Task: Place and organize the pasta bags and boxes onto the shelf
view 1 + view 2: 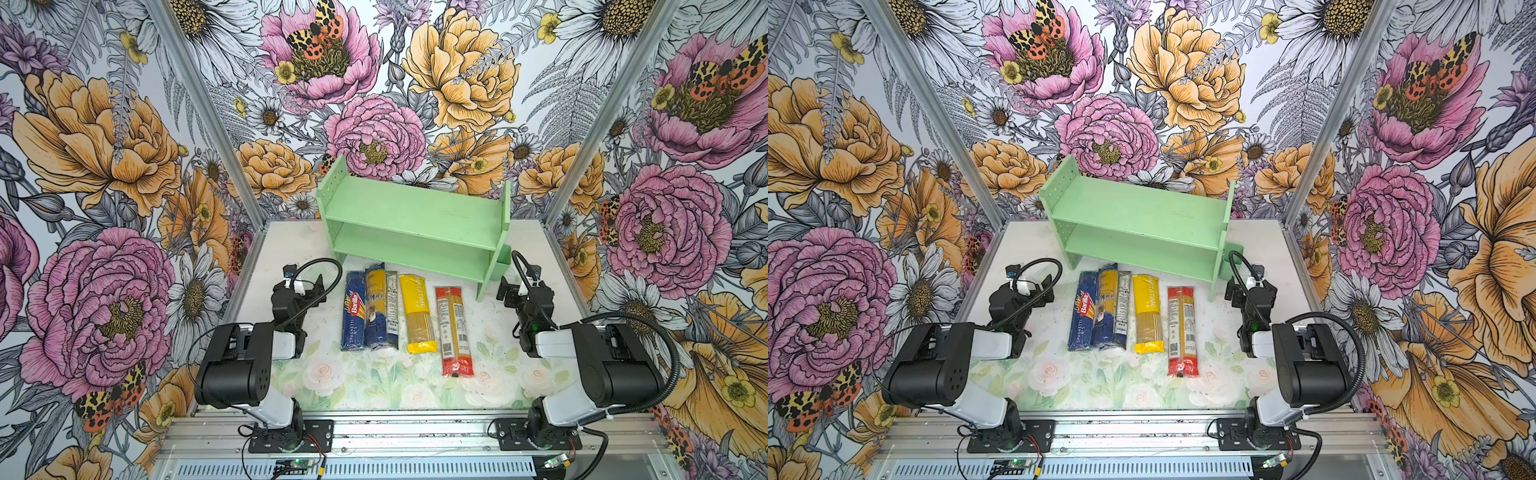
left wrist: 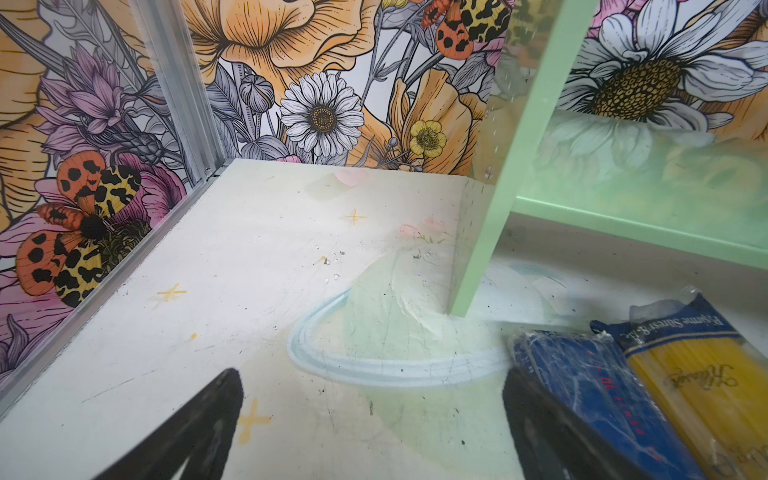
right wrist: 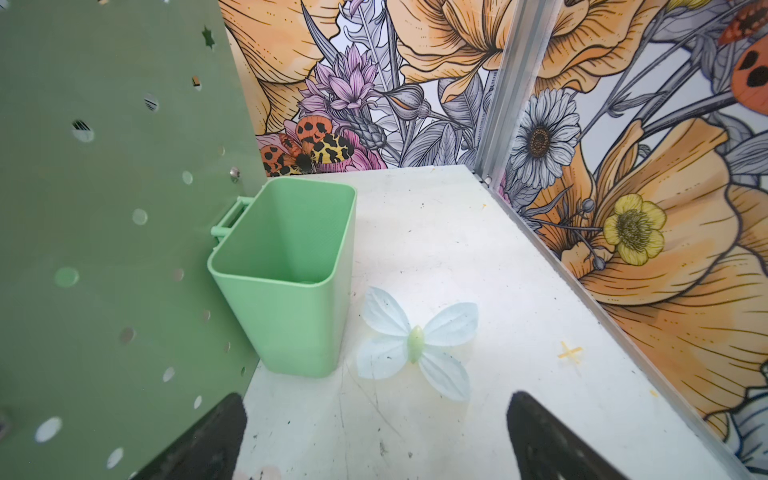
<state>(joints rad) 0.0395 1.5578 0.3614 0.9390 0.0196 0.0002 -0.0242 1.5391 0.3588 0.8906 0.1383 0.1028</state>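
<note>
Right, five spaghetti packs lie in a row on the surface (image 1: 374, 386), all lengthwise, just near of the mint-green shelf (image 1: 415, 208), which stands skewed at the far side. The left tool (image 2: 374, 436) hovers with its fingers (image 2: 208, 428) spread wide, gripping nothing. The dark blue box (image 1: 353, 318) sits just to its right, close beside one finger in the wrist view. That box reads "Barilla" and "SPAGHETTI N.5". Tucked against it are a navy-ended bag (image 1: 376, 307) with cursive script I can't make out and a second navy-ended bag (image 1: 392, 303) with tiny print. Then a gap, the yellow bag (image 1: 417, 313) with lettering ending "TIME", and the red-ended bag (image 1: 453, 330) furthest right. The right tool (image 3: 374, 440) is also spread and holds nothing. It is well right of that red pack, beside the shelf's peg-holed panel and the small green bin (image 3: 286, 282).
</note>
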